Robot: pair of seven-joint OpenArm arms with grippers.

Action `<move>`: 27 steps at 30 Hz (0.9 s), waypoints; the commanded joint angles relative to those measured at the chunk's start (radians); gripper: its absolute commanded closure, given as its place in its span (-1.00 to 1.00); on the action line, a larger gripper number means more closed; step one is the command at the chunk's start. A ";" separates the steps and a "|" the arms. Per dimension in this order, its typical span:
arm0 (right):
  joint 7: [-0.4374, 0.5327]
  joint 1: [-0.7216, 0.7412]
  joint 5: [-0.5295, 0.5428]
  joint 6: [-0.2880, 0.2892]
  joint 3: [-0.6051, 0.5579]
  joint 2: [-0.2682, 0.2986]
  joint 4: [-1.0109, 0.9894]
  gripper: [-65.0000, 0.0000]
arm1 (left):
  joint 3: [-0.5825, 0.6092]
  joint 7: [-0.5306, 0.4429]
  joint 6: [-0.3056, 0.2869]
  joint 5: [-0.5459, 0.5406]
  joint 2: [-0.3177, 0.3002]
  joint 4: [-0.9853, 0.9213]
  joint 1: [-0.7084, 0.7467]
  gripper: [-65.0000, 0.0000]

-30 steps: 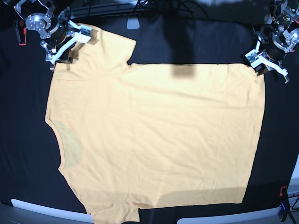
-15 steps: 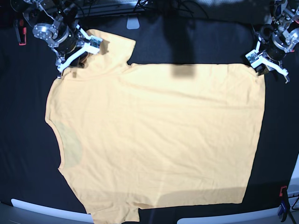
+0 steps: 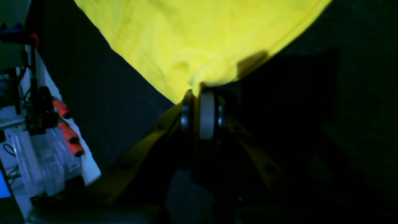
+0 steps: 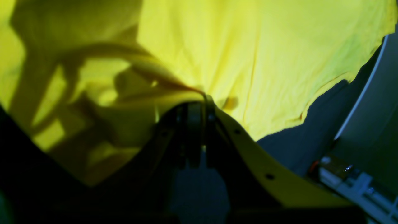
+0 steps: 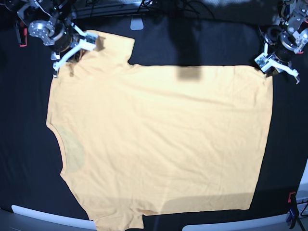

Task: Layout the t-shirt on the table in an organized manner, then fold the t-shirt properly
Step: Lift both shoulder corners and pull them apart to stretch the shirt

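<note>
Pale yellow tee (image 5: 168, 139) lies spread on the black worktop (image 5: 24, 154) with the left claw (image 5: 270, 72) and right claw (image 5: 73, 58) each pinching an upper corner, so I'd lift both together and keep that edge taut.

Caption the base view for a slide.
Two grippers, left and right, pinch opposite upper corners of a pale yellow-orange t-shirt spread on black cloth.
</note>
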 commanded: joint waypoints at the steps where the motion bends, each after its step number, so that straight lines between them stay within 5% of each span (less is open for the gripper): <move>1: -0.021 -0.016 -0.007 -0.026 0.010 0.035 0.029 1.00 | -0.005 -0.004 -0.002 -0.006 -0.014 0.026 0.021 1.00; 8: -0.101 -0.158 -0.008 -0.116 0.024 0.124 0.105 1.00 | -0.015 0.003 0.002 -0.037 -0.027 0.128 0.164 1.00; 10: -0.103 -0.209 -0.008 -0.140 0.045 0.137 0.122 1.00 | -0.029 0.003 0.041 -0.070 -0.046 0.147 0.216 1.00; 14: -0.103 -0.317 -0.008 -0.172 0.110 0.138 0.158 1.00 | -0.076 0.021 0.092 -0.080 -0.073 0.179 0.329 1.00; 24: -0.111 -0.599 -0.008 -0.211 0.276 0.138 0.225 1.00 | -0.170 0.032 0.109 -0.080 -0.072 0.259 0.518 1.00; 27: -0.111 -0.654 -0.008 -0.264 0.314 0.138 0.237 1.00 | -0.218 0.045 0.109 -0.084 -0.072 0.302 0.571 1.00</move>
